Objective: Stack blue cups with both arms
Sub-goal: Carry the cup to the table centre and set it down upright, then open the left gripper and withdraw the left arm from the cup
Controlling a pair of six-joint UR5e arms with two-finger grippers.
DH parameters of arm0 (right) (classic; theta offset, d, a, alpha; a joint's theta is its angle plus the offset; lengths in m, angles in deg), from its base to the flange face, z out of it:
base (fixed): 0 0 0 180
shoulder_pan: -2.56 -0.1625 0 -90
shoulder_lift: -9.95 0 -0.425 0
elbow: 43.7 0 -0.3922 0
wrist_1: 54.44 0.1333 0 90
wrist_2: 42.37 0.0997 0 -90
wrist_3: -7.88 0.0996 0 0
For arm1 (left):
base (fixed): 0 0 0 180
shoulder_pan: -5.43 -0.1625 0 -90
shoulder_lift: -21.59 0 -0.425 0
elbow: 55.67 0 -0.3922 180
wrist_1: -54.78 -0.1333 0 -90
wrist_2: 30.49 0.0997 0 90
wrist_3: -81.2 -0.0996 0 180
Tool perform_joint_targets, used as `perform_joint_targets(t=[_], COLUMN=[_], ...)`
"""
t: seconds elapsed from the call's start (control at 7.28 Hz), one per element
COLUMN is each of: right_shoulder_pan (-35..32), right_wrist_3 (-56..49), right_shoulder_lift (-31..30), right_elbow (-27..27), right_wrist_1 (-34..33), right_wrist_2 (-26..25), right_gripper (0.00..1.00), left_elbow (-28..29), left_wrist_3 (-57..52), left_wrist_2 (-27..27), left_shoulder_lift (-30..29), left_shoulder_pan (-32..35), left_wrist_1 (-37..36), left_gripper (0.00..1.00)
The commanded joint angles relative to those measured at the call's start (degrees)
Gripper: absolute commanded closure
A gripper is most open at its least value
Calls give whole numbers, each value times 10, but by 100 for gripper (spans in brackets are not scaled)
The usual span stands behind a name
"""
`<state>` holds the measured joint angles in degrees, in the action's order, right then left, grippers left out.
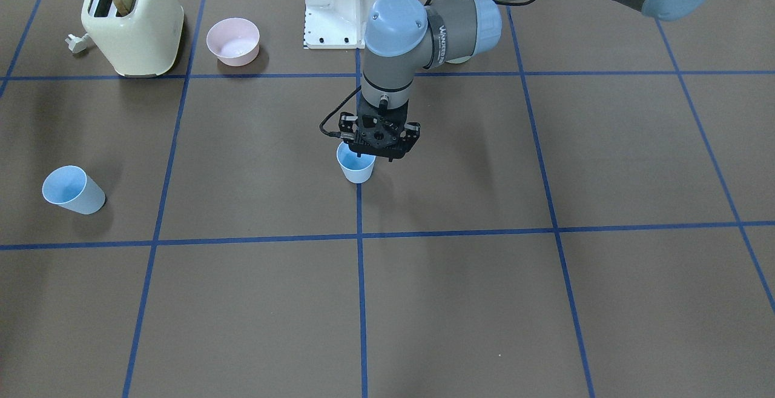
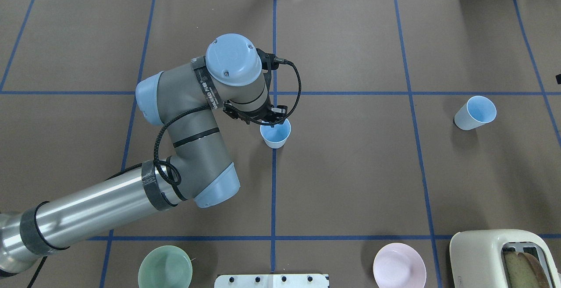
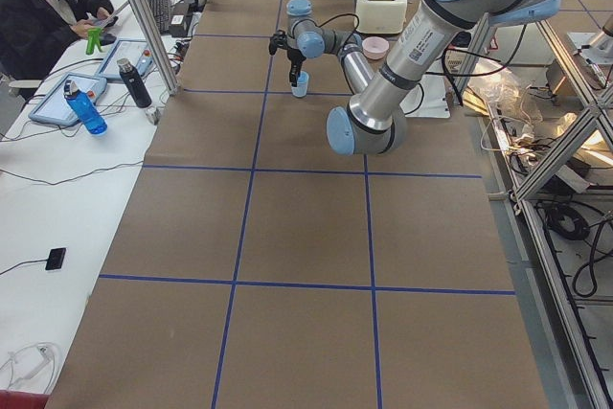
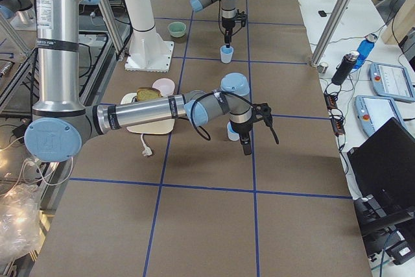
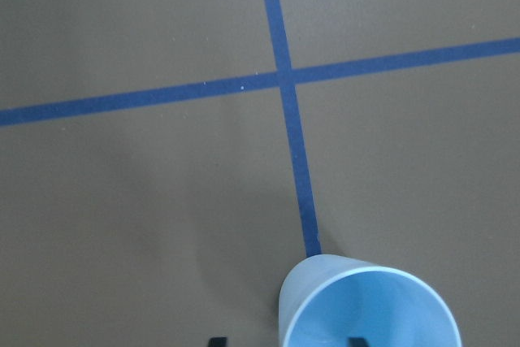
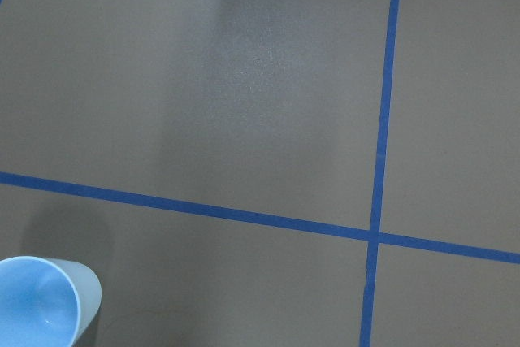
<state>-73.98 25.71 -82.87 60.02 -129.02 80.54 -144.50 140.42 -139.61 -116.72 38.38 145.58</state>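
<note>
Overhead exterior: the left end effector [image 2: 271, 122] is at a blue cup mid-counter, and a second cup stands out towards the right edge.

Along the near edge of the counter [image 2: 350, 183] sit a green bowl [image 2: 165, 267], a pink bowl [image 2: 399, 265] and, in the near right corner, a cream toaster [image 2: 486, 253] holding a bread slice [image 2: 523, 267]. Further in, at the counter's middle on the centre tape line, the centre blue cup [image 2: 275, 133] stands upright. The left end effector hangs over it with its fingers spread, one tip inside the rim and one outside, and the wall is not pinched. Towards the right edge the other blue cup [image 2: 475, 112] stands alone. The right end effector [image 4: 259, 139] is just beside it, and I cannot tell whether its fingers are spread or pressed together.
</note>
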Motion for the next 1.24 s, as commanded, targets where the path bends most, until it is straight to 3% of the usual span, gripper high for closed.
perform_joint_targets(t=[0.0, 0.14, 0.41, 0.55, 0.82, 1.1], right_shoulder_pan=[2, 3, 9, 17, 65, 97], right_wrist_3=[0, 1, 20, 42, 59, 60], right_shoulder_lift=[2, 6, 21, 35, 43, 45], right_elbow=[3, 3, 3, 3, -2, -12], right_wrist_1=[0, 0, 0, 0, 0, 0], right_wrist_2=[2, 17, 68, 85, 72, 53], right_gripper=[0, 0, 0, 0, 0, 0], left_elbow=[-98, -154, -160, -143, -63, -17], left_wrist_3=[-89, -143, -410, -523, -743, -785], left_wrist_2=[-48, -84, -131, -165, -238, -238], left_shoulder_lift=[42, 112, 222, 259, 347, 398], left_shoulder_pan=[84, 144, 289, 366, 521, 578], left_wrist_1=[-109, -126, -128, -129, -119, -120], left_gripper=[2, 2, 2, 2, 2, 2])
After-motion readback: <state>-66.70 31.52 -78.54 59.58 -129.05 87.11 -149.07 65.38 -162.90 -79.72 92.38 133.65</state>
